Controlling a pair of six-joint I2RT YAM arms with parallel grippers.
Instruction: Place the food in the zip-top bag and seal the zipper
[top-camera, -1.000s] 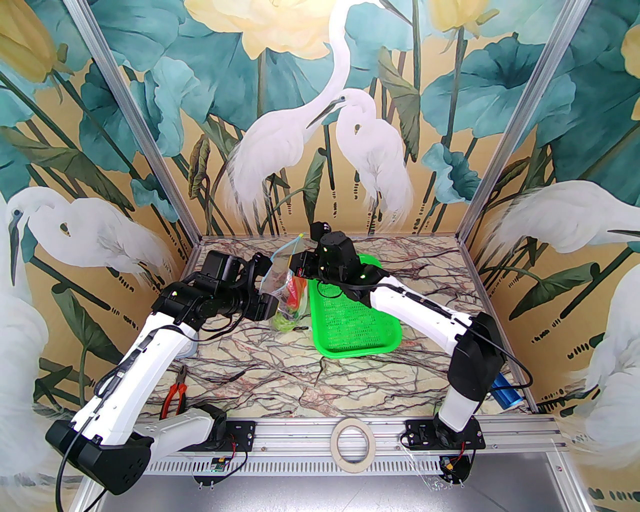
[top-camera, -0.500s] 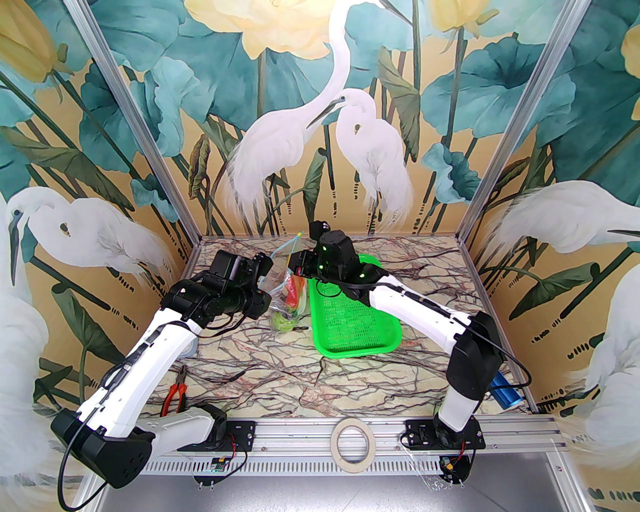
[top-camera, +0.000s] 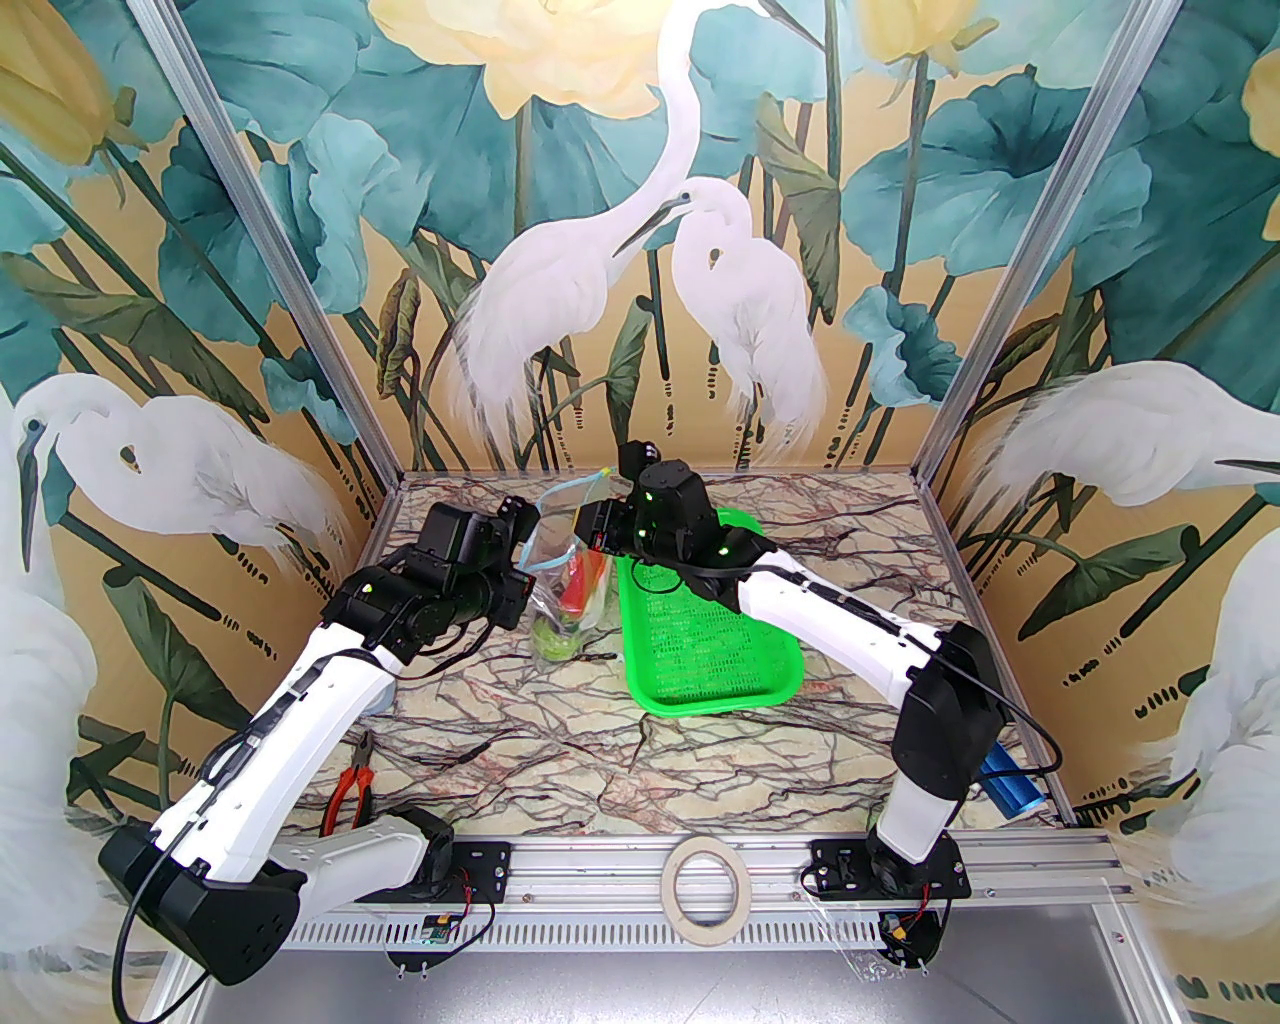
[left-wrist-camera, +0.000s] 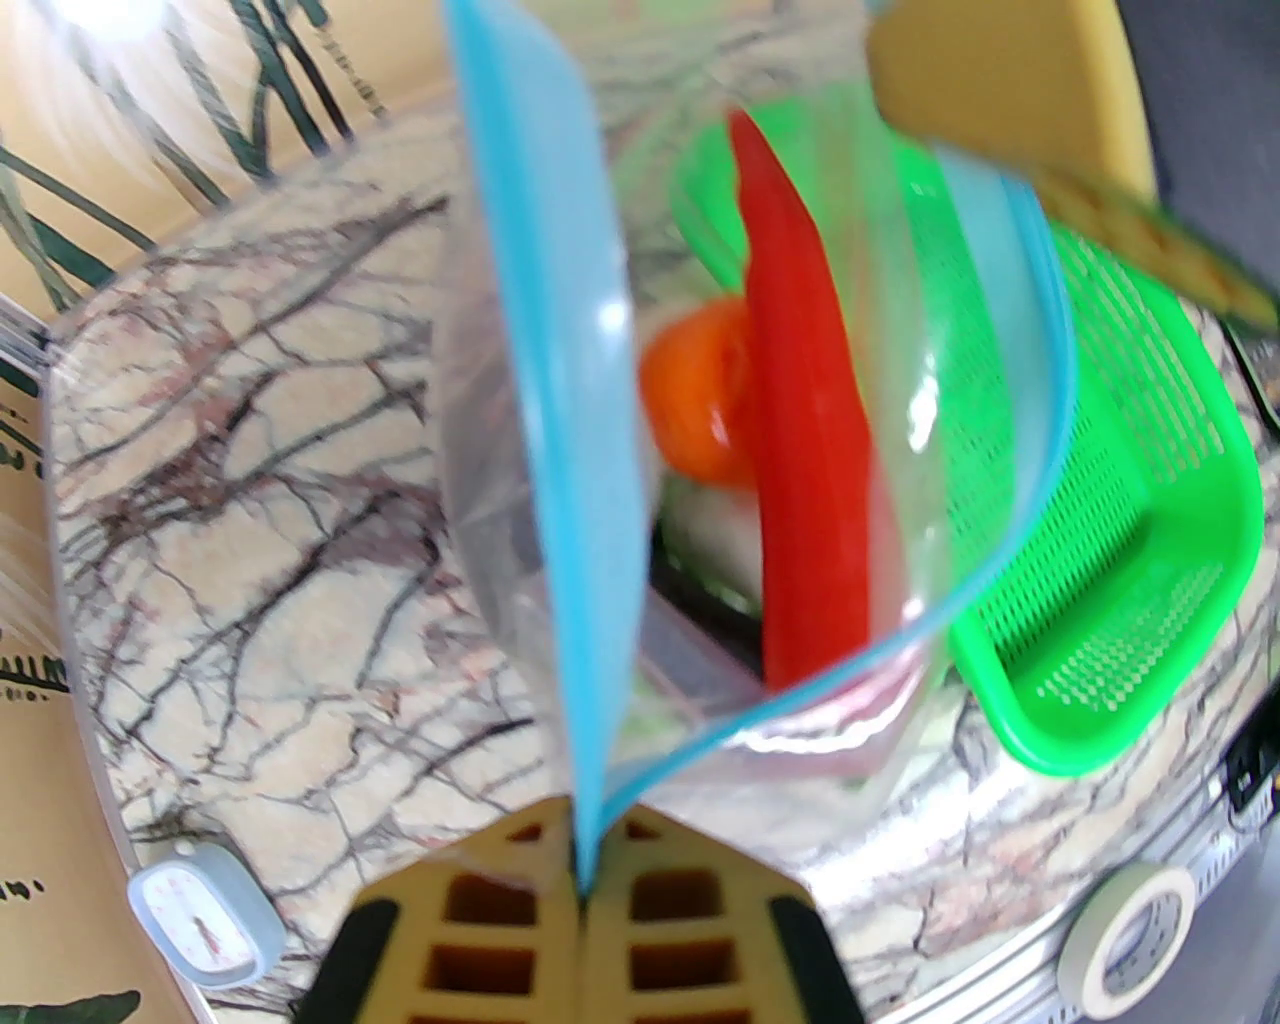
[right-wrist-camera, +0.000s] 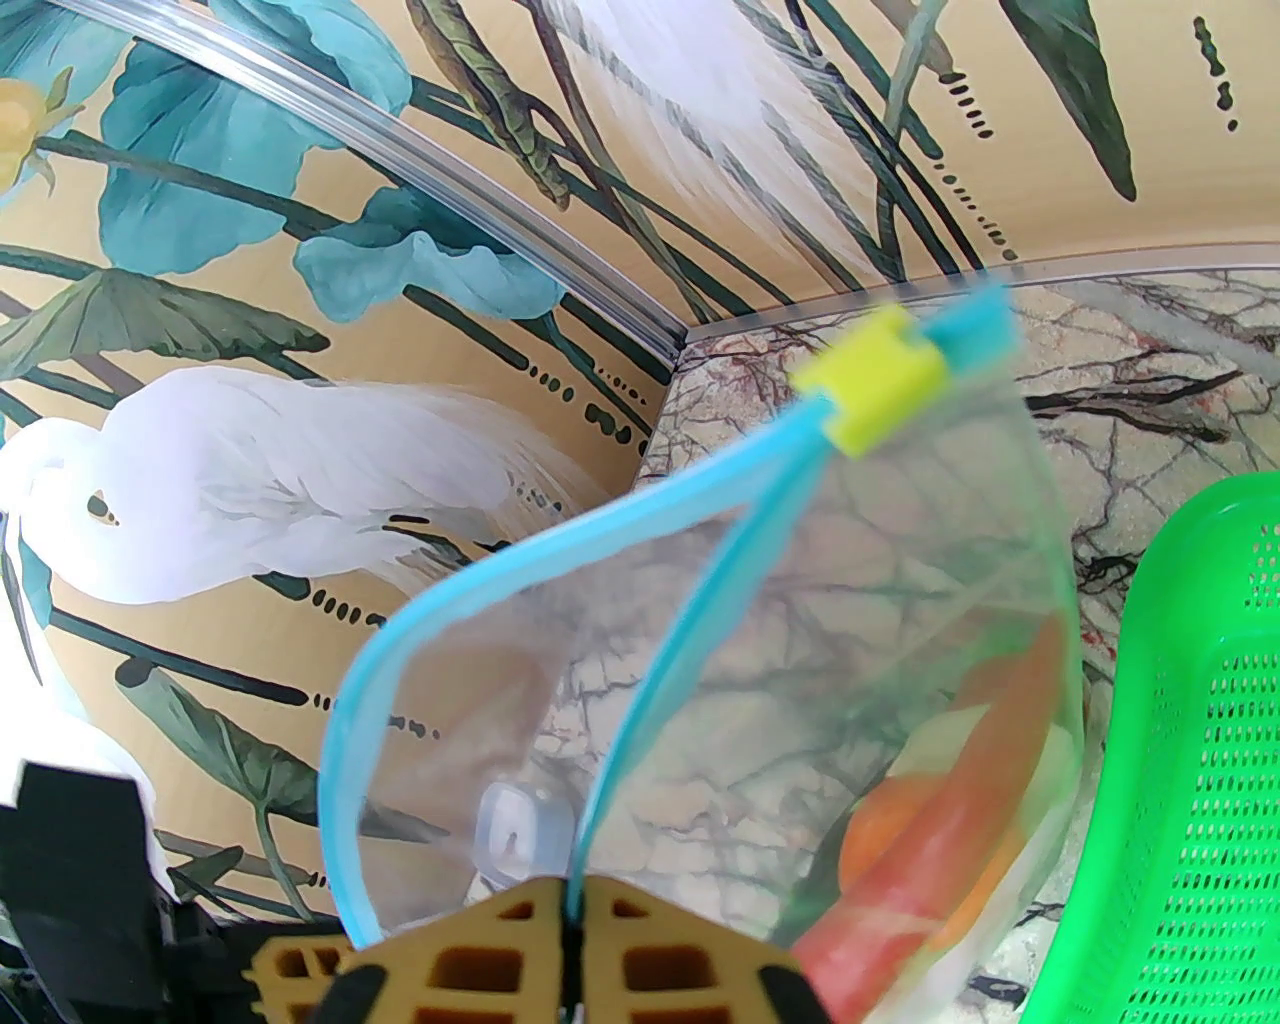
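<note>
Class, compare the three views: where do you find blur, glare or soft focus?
Left wrist: the zipper is blurred close to the lens, glare top left. Right wrist: food smeared behind the zip-top bag. Top external: sharp, evenly lit.

a clear zip-top bag (top-camera: 560, 560) is upright above the marble table, mouth up and bottom hanging low. its zipper (left-wrist-camera: 570, 400), a light-blue strip along the mouth, is unsealed: the two sides bow apart into a wide loop and join at a small yellow slider (right-wrist-camera: 870, 388) at the far end. the food is in the bag's lower half. a long red chili (left-wrist-camera: 800, 430) stands on end, an orange (left-wrist-camera: 695, 400) touches it, something white (left-wrist-camera: 715, 535) lies beneath them, and a green piece (top-camera: 553, 640) is at the very bottom.
</note>
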